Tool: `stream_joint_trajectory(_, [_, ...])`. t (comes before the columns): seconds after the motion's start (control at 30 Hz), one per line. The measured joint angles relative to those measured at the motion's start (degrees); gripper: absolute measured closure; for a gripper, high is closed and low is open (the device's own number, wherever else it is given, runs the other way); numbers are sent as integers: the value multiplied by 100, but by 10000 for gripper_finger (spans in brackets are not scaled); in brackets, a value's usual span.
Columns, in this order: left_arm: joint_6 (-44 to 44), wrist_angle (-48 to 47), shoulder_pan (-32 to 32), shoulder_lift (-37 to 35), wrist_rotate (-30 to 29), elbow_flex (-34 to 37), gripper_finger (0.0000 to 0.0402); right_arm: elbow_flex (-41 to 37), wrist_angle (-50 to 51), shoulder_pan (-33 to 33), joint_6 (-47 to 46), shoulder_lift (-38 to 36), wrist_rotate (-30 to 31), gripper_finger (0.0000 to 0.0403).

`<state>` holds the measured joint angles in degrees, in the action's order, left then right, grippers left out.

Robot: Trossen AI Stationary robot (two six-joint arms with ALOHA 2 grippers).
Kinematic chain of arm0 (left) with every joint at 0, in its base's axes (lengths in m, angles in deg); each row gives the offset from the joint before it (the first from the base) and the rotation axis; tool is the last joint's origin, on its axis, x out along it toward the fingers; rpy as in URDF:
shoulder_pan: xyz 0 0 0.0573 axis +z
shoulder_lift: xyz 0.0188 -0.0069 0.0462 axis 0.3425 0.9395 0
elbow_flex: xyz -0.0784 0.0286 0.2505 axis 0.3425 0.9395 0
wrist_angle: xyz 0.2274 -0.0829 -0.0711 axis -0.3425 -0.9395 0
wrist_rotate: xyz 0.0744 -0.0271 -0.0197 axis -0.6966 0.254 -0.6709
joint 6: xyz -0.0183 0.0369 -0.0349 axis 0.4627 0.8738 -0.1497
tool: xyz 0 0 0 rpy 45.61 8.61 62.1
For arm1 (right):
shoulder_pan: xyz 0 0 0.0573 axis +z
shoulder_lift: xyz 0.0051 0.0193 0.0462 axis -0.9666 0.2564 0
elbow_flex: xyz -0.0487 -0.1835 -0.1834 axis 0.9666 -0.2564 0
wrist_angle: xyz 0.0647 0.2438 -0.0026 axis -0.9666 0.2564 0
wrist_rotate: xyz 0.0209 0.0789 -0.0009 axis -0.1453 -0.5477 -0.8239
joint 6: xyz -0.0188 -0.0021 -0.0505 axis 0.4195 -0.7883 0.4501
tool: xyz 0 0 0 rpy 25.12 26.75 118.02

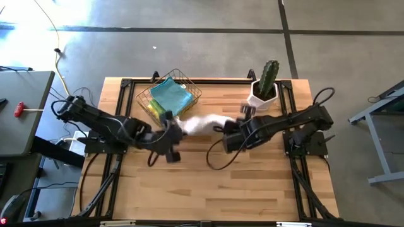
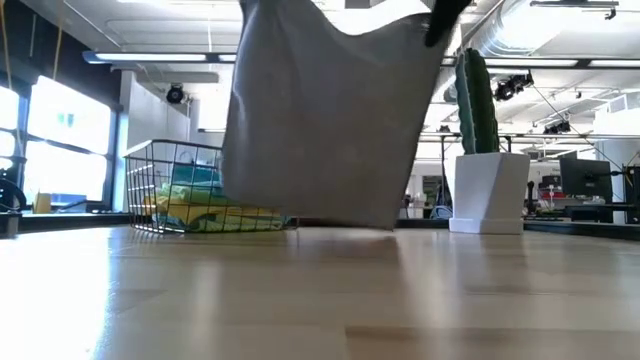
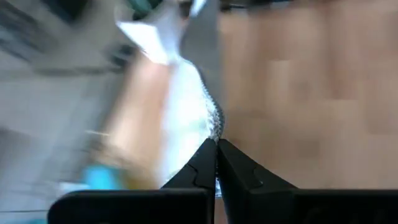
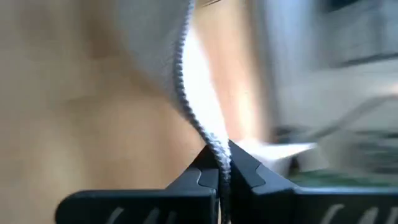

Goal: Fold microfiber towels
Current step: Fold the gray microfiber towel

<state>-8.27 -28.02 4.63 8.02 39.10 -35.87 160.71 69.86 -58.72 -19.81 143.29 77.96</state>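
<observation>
Both arms are up over the middle of the table [image 1: 208, 183] and there's the grey towel [image 1: 201, 122] strung between them, lifted clear of the wood. The left gripper [image 1: 172, 129] has its fingers pinched tight together on one edge of the cloth; from its own wrist camera, the stitched hem [image 3: 214, 118] runs right down into the closed tips. The right gripper [image 1: 226, 128] is doing the same at the other end, fingers clamped together on the hem [image 4: 186, 99], the cloth rising away from them.

From table level the grey towel [image 2: 325, 110] hangs like a curtain, sagging in the middle at the top, its lower edge close above the tabletop; I can't tell if it brushes the wood.

Back at the far left of the table sits the wire basket [image 1: 168, 98], with a blue towel [image 1: 170, 96] on top and a strip of yellow-green cloth [image 1: 155, 110] peeking out under it. From the low view the basket [image 2: 165, 190] shows the blue [image 2: 195, 180] and the yellow [image 2: 225, 215] piled inside.

Over at the far right, a cactus [image 1: 269, 77] stands upright in its white pot [image 1: 261, 98], well apart from the towel.
</observation>
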Motion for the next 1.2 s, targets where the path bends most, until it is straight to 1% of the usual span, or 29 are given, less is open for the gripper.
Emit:
stream_joint_trajectory(0.07, [-702, 9, -95, 179, 699, -10, 401, -2, -26, 103, -424, 58, -1094, 403])
stream_joint_trajectory(0.1, [-1029, -25, -177, 300, 973, -1, 401, -4, -25, 186, -602, 121, -1543, 403])
stream_joint_trajectory(0.13, [-1298, -27, -276, 465, 1150, 0, 401, -4, -30, 291, -712, 192, -1863, 403])
stream_joint_trajectory(0.23, [-1776, 73, -578, 1064, 1465, 0, 401, -11, -78, 700, -777, 433, -2297, 403])
stream_joint_trajectory(0.33, [-2035, 303, -857, 1708, 1845, 2, 401, -11, -179, 1081, -1033, 716, -2680, 403])
stream_joint_trajectory(0.43, [-2138, 664, -1109, 2244, 1949, 8, 401, -11, -261, 1443, -1280, 1000, -2756, 403])
stream_joint_trajectory(0.5, [-2112, 891, -1265, 2481, 1986, 2, 401, -11, -317, 1642, -1385, 1204, -2832, 403])
stream_joint_trajectory(0.6, [-2099, 1198, -1444, 2705, 2314, 0, 401, -11, -554, 1897, -1424, 1493, -3032, 403])
stream_joint_trajectory(0.73, [-2097, 1263, -1598, 2703, 2758, -2, 401, -11, -1107, 2050, -961, 1841, -3467, 403])
stream_joint_trajectory(0.83, [-2038, 1293, -1610, 2661, 2837, 4, 401, -11, -1450, 2038, -470, 2033, -3905, 403])
stream_joint_trajectory(0.87, [-2007, 1343, -1595, 2641, 2874, -1, 401, -11, -1528, 2022, -325, 2073, -3967, 403])
stream_joint_trajectory(1.03, [-1945, 1187, -1486, 2714, 3172, 8, 401, -11, -1779, 1941, 96, 2096, -3860, 403])
stream_joint_trajectory(1.13, [-1808, 1245, -1476, 2733, 3132, -2, 401, -14, -1841, 1918, 330, 2096, -3622, 403])
stream_joint_trajectory(1.2, [-1745, 1213, -1446, 2747, 3138, 2, 401, -287, -2263, 1914, 476, 2045, -3525, 403])
